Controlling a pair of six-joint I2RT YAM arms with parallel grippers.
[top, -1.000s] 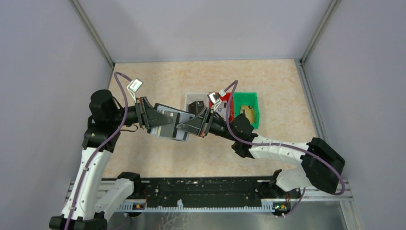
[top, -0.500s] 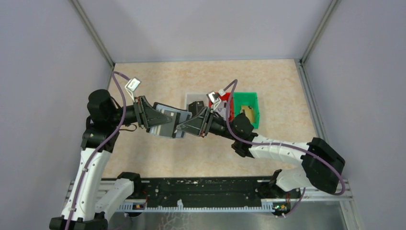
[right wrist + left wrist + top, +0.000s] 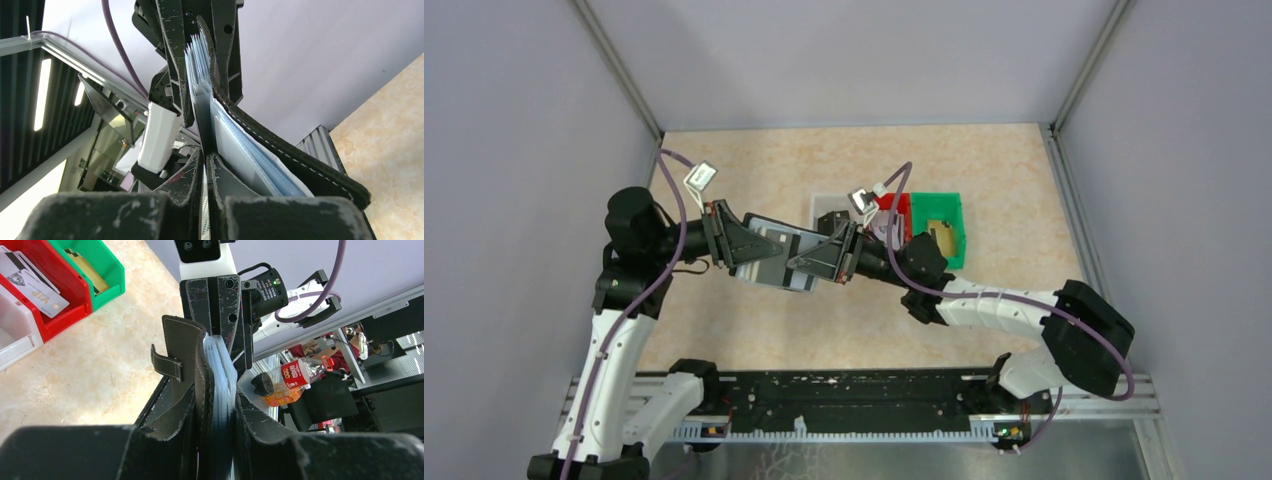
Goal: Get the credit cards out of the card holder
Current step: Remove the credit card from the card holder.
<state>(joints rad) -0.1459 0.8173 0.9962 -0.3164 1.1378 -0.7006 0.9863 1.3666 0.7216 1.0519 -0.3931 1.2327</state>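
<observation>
Soft, even light lay bright on the table (image 3: 994, 160), shadows faint. In the wrist views the card holder (image 3: 182, 355) was sharp, the bottom foreground blurred; light strips (image 3: 42, 95) glared.

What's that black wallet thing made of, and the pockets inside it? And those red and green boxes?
The card holder looks like black leather or a faux version: matte grain, pale stitching along the edges. Its inner sleeves seem thin clear plastic, bluish and glossy, fanned in sheets. The red bin and green bin look like moulded hard plastic, smooth with a slight sheen.
</observation>
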